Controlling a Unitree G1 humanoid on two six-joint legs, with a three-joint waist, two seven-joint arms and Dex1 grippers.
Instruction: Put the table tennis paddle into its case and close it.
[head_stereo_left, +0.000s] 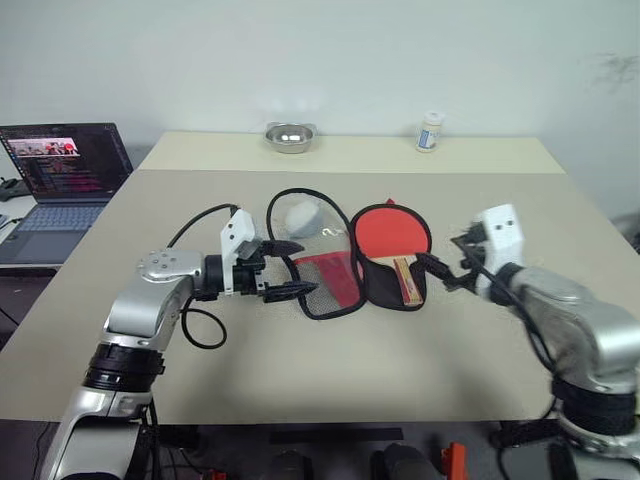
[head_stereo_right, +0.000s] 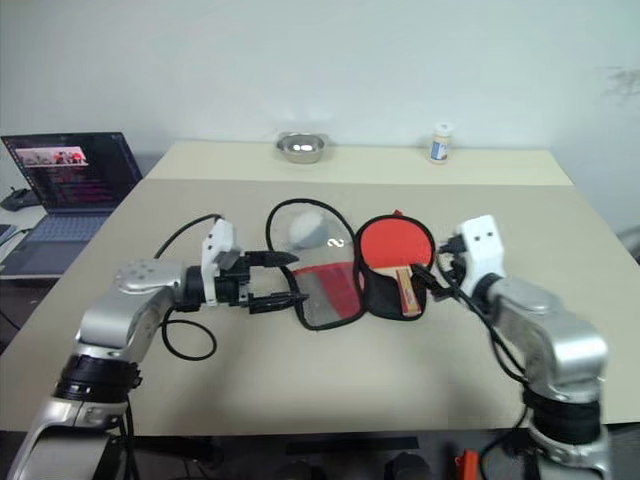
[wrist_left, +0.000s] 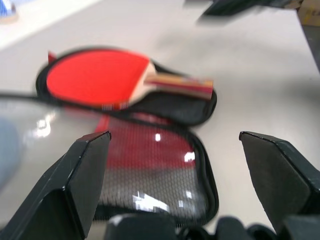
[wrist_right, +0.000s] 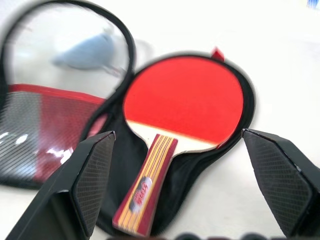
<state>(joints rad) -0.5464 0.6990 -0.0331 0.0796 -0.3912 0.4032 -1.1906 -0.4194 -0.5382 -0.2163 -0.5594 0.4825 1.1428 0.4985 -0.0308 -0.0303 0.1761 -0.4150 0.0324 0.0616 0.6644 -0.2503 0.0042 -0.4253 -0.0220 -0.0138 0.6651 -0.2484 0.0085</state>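
already seated, the red-faced table tennis paddle with light wooden handle lies in the black half of the unfolded soft fabric case on the beige table, left gripper and right gripper both spread empty, folding and zipping outstanding.

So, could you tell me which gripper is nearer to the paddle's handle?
The right gripper: it hovers open just beside the handle of the paddle. The left gripper, also open, sits across the open case, by its mesh flap.
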